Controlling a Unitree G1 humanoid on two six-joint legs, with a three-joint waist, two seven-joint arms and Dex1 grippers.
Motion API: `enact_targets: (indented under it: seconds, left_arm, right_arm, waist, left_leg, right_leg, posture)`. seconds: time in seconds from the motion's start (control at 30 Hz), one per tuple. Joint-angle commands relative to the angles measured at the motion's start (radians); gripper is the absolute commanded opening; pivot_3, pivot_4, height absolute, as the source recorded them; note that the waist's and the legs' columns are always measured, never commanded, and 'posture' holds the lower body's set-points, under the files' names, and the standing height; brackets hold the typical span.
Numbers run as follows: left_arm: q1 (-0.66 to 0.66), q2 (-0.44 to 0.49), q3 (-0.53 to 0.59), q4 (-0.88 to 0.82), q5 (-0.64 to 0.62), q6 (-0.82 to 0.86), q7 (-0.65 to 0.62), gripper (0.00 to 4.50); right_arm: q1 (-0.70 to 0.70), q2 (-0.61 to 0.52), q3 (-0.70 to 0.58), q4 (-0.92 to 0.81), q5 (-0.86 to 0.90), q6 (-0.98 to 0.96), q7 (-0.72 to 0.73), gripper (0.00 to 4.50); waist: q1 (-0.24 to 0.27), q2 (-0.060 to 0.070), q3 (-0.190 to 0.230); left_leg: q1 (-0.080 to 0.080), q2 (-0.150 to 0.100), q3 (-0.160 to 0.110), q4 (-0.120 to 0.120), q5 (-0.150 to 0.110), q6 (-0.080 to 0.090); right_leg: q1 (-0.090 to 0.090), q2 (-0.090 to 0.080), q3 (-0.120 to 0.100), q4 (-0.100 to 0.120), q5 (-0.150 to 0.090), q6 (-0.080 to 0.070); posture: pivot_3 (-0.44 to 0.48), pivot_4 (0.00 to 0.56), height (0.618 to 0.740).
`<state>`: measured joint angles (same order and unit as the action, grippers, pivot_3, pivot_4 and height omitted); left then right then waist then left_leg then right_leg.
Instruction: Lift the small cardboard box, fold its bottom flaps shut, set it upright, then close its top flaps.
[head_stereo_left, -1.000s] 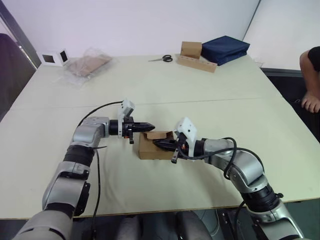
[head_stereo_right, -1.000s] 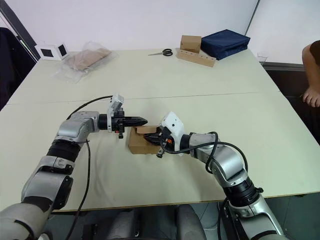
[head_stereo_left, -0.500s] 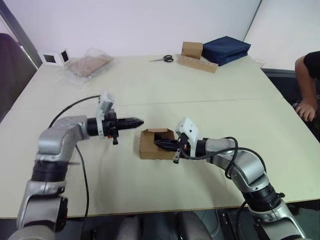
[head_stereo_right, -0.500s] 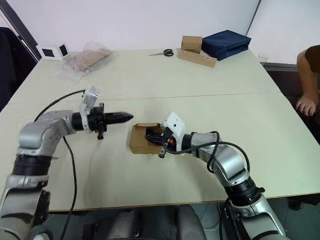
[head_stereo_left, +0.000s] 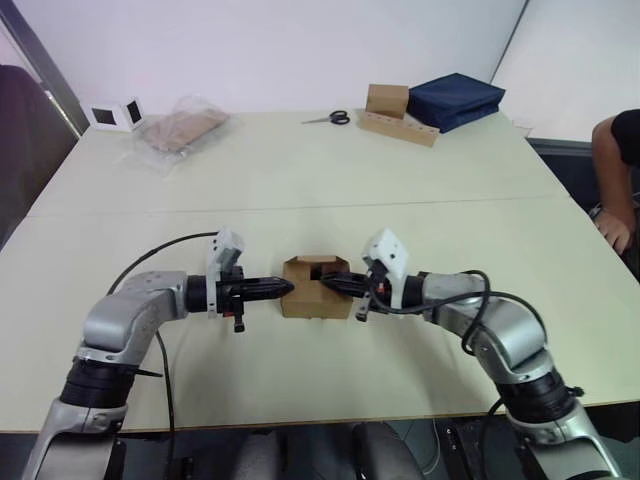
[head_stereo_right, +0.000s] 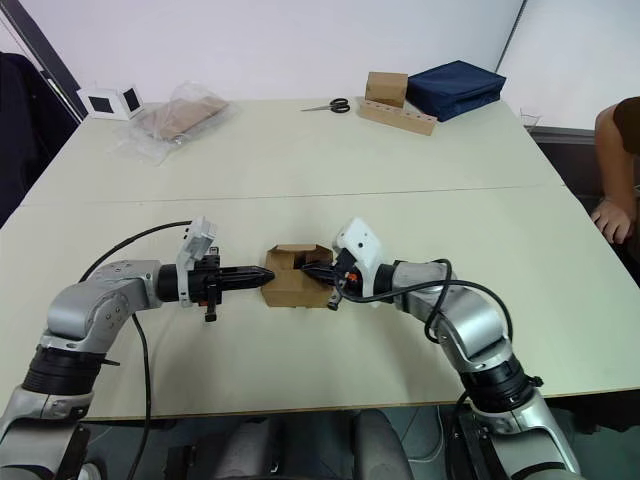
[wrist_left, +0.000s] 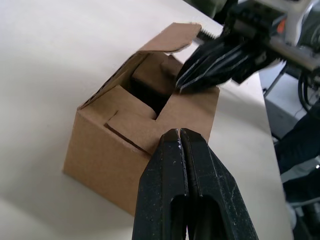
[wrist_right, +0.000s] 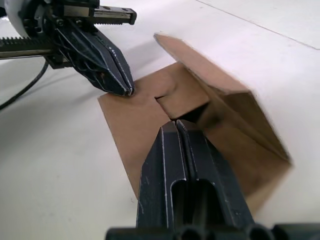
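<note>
Both grippers, left (head_stereo_left: 286, 288) and right (head_stereo_left: 326, 283), pinched together, pressing the small cardboard box (head_stereo_left: 312, 291); top flaps half folded, one up.

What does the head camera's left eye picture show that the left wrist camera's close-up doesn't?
Left eye view alone: the whole table, with scissors, a navy bag, a plastic bag and a person's arm at the edge.

Left wrist view alone: the box's top close up, flaps partly folded around a dark opening, one flap raised.

Both: the small cardboard box on the table, with the left gripper and the right gripper, both with fingers shut, at its top from opposite sides.
</note>
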<state>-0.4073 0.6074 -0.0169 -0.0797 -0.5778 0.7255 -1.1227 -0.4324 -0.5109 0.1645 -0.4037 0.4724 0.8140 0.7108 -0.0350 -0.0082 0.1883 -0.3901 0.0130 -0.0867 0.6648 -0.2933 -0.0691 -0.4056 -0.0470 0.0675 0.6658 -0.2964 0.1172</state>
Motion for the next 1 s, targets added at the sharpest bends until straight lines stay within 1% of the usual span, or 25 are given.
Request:
enact_targets:
  seconds: [0.03,0.17,0.27,0.3,0.4,0.5,0.67,0.9,1.0]
  left_arm:
    - [-0.01,0.001,-0.015,0.015,0.014,-0.015,0.003,0.03]
    - [-0.012,-0.003,-0.02,0.018,0.016,-0.025,0.01,0.03]
    - [-0.014,-0.008,-0.023,0.014,0.013,-0.026,0.018,0.03]
    - [-0.017,-0.01,-0.024,0.014,0.013,-0.025,0.021,0.03]
    - [-0.02,-0.014,-0.021,0.008,0.008,-0.02,0.029,0.03]
    - [-0.015,-0.015,-0.016,-0.004,0.004,-0.015,0.036,0.03]
    - [-0.008,-0.015,-0.013,-0.017,0.0,-0.011,0.047,0.03]
    - [0.009,0.0,0.004,-0.064,-0.035,0.021,0.049,0.03]
    - [0.033,0.028,0.021,-0.098,-0.055,0.038,0.043,0.03]
  right_arm:
    - [-0.034,-0.045,-0.103,-0.126,0.098,0.049,0.022,0.0]
    - [-0.087,-0.031,-0.152,-0.139,0.187,0.087,0.023,0.0]
    - [-0.158,0.029,-0.167,-0.067,0.212,0.093,-0.018,0.0]
    - [-0.179,0.04,-0.161,-0.036,0.2,0.085,-0.027,0.0]
    - [-0.248,0.073,-0.09,0.11,0.108,0.021,-0.033,0.0]
    - [-0.283,0.099,-0.022,0.225,0.039,-0.037,-0.014,0.0]
    - [-0.269,0.127,0.033,0.284,0.01,-0.068,0.032,0.0]
    - [-0.185,0.12,0.069,0.241,0.001,-0.055,0.052,0.0]
    - [-0.153,0.119,0.081,0.232,-0.011,-0.057,0.047,0.0]
  waist:
    - [0.0,0.0,0.0]
    - [-0.005,0.0,0.0]
    - [-0.007,0.0,0.0]
    - [-0.007,0.0,0.0]
    - [-0.006,0.0,0.0]
    - [-0.009,0.0,0.0]
    - [-0.009,0.0,0.0]
    - [-0.009,0.0,0.0]
    - [-0.009,0.0,0.0]
  left_leg:
    - [0.0,0.0,0.0,0.0,0.0,0.0]
    - [0.0,0.0,0.0,0.0,0.0,0.0]
    - [0.0,0.0,0.0,0.0,0.0,0.0]
    - [0.0,0.0,0.0,0.0,0.0,0.0]
    - [0.0,0.0,0.0,0.0,0.0,0.0]
    - [0.0,0.0,0.001,0.0,0.0,0.0]
    - [0.0,0.0,0.001,-0.001,0.0,0.0]
    - [0.0,0.0,0.0,-0.001,0.0,0.0]
    - [0.0,0.0,0.0,-0.001,0.0,0.0]
  right_leg:
    - [0.0,0.0,0.0,0.0,0.0,0.0]
    - [0.0,0.001,0.0,0.0,0.0,0.0]
    - [0.0,0.0,0.0,0.0,0.0,0.0]
    - [0.0,0.001,0.0,0.0,0.0,0.0]
    - [0.0,0.0,0.0,0.0,0.0,0.0]
    - [0.0,0.0,0.0,0.0,0.0,0.0]
    - [-0.001,0.0,0.0,0.0,0.0,0.0]
    - [-0.001,0.0,0.0,0.0,0.0,0.0]
    - [-0.001,0.0,0.0,0.0,0.0,0.0]
  posture:
    - [0.0,0.15,0.74]
    - [0.0,0.15,0.74]
    - [0.0,0.15,0.74]
    - [0.0,0.15,0.74]
    - [0.0,0.15,0.74]
    - [0.0,0.15,0.74]
    - [0.0,0.15,0.74]
    - [0.0,0.15,0.74]
    - [0.0,0.15,0.74]
